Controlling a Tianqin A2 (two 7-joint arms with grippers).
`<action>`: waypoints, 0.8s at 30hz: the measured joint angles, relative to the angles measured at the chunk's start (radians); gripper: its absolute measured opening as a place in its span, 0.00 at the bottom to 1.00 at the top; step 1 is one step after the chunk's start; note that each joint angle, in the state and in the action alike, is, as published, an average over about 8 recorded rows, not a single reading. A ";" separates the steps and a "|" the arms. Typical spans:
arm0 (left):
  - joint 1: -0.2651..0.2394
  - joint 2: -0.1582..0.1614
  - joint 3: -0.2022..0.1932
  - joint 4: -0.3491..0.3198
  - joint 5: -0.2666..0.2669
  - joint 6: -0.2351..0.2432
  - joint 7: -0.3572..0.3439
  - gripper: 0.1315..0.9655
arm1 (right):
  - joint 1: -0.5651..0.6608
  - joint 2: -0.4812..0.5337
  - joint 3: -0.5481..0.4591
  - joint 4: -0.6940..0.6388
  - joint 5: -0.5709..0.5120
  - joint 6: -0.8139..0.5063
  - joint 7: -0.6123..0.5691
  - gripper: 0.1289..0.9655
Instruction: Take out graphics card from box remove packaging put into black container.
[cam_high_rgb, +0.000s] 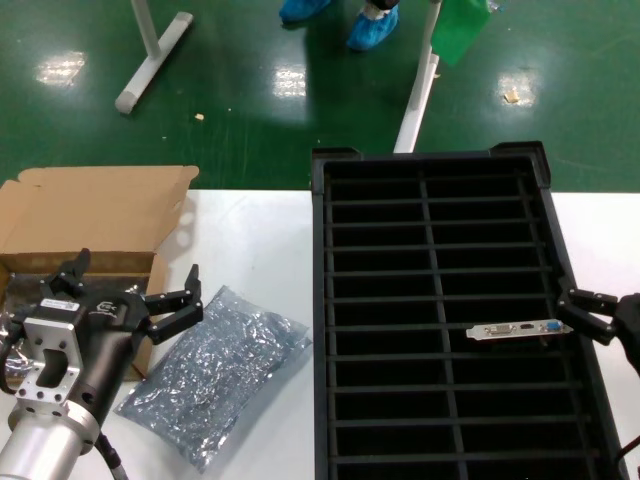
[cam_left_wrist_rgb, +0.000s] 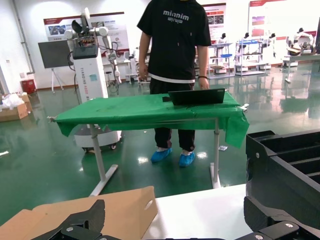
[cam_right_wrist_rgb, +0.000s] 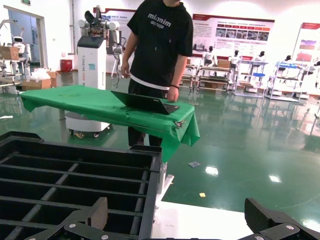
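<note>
The black container fills the middle and right of the white table. The graphics card stands in a slot of its right column, and only the silver end bracket with a small blue port shows. Just right of the bracket, at the crate's right wall, my right gripper is open and holds nothing. The empty packaging lies flat on the table left of the crate. The brown box sits at the far left with its flaps up. My left gripper hovers open between box and bag.
In the left wrist view the open left gripper frames a box flap and the crate corner. The right wrist view shows the right gripper over the crate edge. A person stands beyond at a green-draped table.
</note>
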 joint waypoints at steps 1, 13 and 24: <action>0.000 0.000 0.000 0.000 0.000 0.000 0.000 1.00 | 0.000 0.000 0.000 0.000 0.000 0.000 0.000 1.00; 0.000 0.000 0.000 0.000 0.000 0.000 0.000 1.00 | 0.000 0.000 0.000 0.000 0.000 0.000 0.000 1.00; 0.000 0.000 0.000 0.000 0.000 0.000 0.000 1.00 | 0.000 0.000 0.000 0.000 0.000 0.000 0.000 1.00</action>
